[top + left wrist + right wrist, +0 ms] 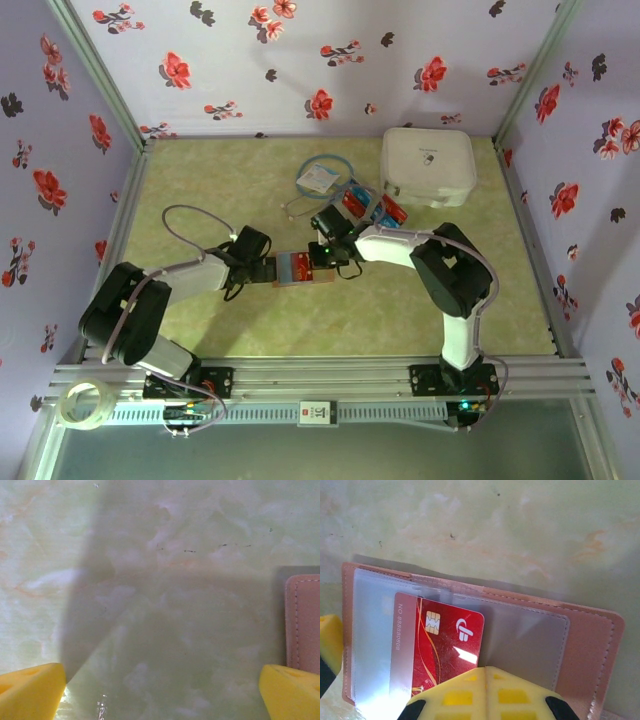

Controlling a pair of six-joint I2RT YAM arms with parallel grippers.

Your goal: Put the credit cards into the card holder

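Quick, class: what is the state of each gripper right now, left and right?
Left gripper: open, holding nothing.
Right gripper: shut, holding nothing.

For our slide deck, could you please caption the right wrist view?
Shut right end effector over a red credit card in the open pink card holder.

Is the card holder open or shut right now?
Open: the card holder shows its clear inner sleeves facing up, with a red card on them.

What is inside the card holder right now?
One red credit card lies in the open card holder, its left edge under a clear sleeve, its right edge by the shut right gripper. The gripper covers the card's near end.
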